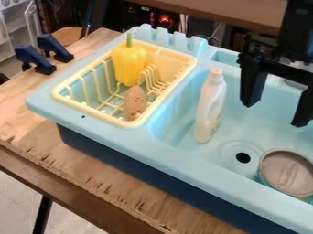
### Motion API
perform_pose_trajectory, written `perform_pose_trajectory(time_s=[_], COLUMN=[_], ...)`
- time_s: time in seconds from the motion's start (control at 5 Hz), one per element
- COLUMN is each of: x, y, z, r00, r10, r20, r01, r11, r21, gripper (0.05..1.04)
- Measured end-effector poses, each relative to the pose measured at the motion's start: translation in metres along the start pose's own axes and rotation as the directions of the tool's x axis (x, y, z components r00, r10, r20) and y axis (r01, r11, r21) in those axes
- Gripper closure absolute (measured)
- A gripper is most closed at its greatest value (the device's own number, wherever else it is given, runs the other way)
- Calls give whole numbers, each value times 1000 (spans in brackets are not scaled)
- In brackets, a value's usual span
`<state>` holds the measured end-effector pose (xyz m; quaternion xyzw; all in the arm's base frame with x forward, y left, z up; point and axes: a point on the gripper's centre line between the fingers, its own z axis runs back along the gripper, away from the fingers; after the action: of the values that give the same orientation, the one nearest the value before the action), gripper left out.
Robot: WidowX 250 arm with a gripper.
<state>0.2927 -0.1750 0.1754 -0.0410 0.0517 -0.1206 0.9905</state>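
Observation:
The black gripper (274, 109) hangs open over the right part of the light blue sink (177, 123), its two fingers spread wide with nothing between them. Left of it, a white bottle (209, 107) with a pale cap stands upright against the basin's left side. Below the gripper, a round can (287, 172) with a greyish top sits in the basin near the front wall, beside the dark drain hole. A yellow dish rack (93, 113) at the left holds a yellow bell pepper (128, 65) with a green stem and a brown speckled potato-like item (134, 103).
The sink rests on a wooden table (24, 123) with a rough front edge. Two dark blue clamps (54, 47) stand at the table's back left. Raised notches rise along the sink's back rim, and a wooden shelf (220, 13) crosses behind.

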Motion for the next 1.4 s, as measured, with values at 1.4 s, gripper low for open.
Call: perform_pose_trajectory(time_s=[1.4], x=[-1], y=[87], z=[39], r00=[981], r10=[191], r20=[34], r01=[-192], r11=[981], r21=[27], gripper=[81])
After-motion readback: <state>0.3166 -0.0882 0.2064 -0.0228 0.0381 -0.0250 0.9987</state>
